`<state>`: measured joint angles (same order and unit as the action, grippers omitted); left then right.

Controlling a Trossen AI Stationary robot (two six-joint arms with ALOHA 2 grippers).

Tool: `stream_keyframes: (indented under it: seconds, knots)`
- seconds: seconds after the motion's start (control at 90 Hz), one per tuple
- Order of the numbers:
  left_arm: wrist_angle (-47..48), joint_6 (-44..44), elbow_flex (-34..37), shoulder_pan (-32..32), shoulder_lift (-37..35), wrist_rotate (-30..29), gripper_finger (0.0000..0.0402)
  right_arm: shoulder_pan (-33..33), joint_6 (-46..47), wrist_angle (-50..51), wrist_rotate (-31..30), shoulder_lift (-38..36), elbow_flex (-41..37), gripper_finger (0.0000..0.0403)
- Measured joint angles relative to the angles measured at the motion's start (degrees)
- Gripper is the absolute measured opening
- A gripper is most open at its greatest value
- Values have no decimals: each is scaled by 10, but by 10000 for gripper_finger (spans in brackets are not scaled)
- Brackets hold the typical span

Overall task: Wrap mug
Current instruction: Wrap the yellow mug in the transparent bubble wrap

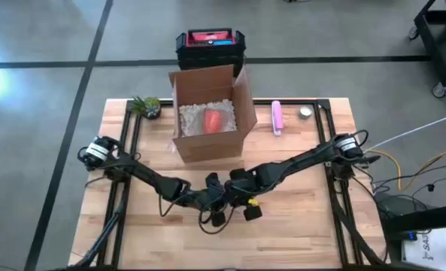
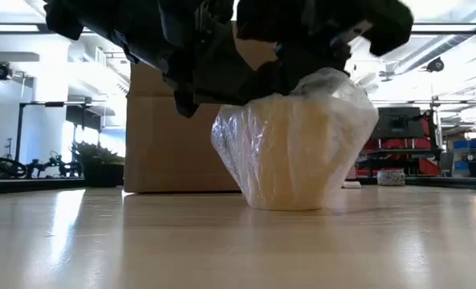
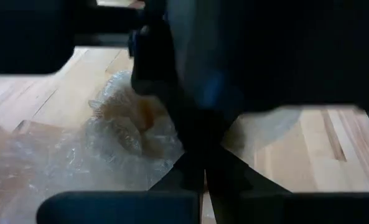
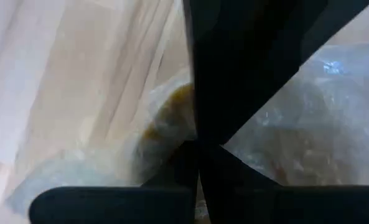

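Near the table's front centre, the mug, pale yellow and covered in bubble wrap, stands upright on the wooden table, long axis vertical, wider at the top than the base, handle direction hidden by the wrap. Left gripper and right gripper both sit right over it, jaws pressed together in each wrist view, apparently pinching wrap at the mug's top, though the contact itself is blocked. Behind stands an open cardboard box of white filler with a red object inside.
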<state>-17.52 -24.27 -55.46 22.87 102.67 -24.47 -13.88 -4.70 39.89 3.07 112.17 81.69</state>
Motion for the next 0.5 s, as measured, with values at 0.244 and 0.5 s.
stream_keyframes:
  seconds: [0.244, 0.5]
  knots:
    - [0, 0, 0, 0, 0, 0, 0, 1, -24, -25, -1, 5, 3, 0]
    - [0, 0, 0, 0, 0, 1, 0, -2, -9, 26, -5, -40, 21, 0]
